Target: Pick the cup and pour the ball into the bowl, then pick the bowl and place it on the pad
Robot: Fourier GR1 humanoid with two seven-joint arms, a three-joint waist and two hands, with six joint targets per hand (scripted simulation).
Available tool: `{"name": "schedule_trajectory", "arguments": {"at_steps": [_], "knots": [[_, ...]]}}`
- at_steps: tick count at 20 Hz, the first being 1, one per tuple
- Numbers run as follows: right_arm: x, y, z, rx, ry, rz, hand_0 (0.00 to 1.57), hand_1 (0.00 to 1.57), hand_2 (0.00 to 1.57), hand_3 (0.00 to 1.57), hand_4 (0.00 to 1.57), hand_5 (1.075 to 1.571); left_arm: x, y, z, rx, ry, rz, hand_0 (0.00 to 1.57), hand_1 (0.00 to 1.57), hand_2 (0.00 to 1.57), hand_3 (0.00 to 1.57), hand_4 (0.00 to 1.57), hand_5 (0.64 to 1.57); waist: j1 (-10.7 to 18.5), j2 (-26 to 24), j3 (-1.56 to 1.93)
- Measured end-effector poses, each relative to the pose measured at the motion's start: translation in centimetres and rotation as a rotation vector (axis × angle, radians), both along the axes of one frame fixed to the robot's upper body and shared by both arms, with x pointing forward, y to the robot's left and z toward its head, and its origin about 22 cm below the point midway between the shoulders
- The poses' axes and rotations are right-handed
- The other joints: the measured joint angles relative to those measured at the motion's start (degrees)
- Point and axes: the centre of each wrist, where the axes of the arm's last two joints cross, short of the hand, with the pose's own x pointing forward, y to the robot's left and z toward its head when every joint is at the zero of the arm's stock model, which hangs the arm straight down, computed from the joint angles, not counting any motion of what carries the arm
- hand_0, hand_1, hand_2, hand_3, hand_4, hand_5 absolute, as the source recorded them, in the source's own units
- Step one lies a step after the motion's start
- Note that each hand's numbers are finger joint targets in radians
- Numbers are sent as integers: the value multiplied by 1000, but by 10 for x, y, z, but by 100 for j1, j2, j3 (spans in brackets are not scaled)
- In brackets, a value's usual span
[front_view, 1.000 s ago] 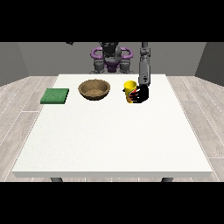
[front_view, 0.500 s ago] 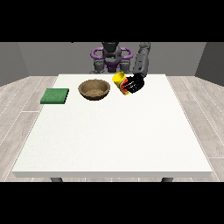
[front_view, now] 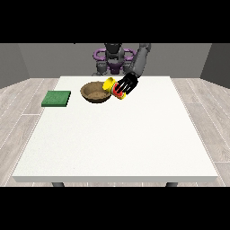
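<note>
A yellow cup [front_view: 111, 85] with a red band is tipped over, its mouth pointing at the brown bowl [front_view: 95, 92]. The black hand at the view's right [front_view: 126, 85] has its fingers curled round the cup and holds it just above the bowl's right rim. I cannot see the ball. A green pad [front_view: 56, 98] lies flat near the table's left edge, left of the bowl. The other hand is not visible.
The white table [front_view: 121, 134] stretches wide toward the camera in front of the bowl and the pad. The robot's torso [front_view: 114, 58] stands behind the table's far edge.
The hand lifted the cup off the table, carried it left toward the bowl and tilted it from upright to lying over the bowl's rim.
</note>
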Motion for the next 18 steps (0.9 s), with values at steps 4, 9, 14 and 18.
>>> {"name": "schedule_trajectory", "arguments": {"at_steps": [4,9,14,18], "knots": [[4,-1,4,-4,-1,0,0,0,0,0,337,1563,7,-8,7,115,-23,50,1371,1371,1571,1571,844,1565,4,53,0],[14,2,-5,4,21,-4,0,0,0,0,360,1564,15,-17,15,346,-70,99,1352,1352,1571,1571,857,1548,24,-39,7],[23,6,-23,3,79,-14,0,0,0,0,384,1566,13,-48,4,587,-47,61,1308,1308,1403,1414,954,1470,126,-344,11],[28,1,-34,11,118,-32,0,0,0,0,381,1565,5,-70,-11,800,-27,7,1469,1469,1571,1571,982,1490,214,-616,12]]}}
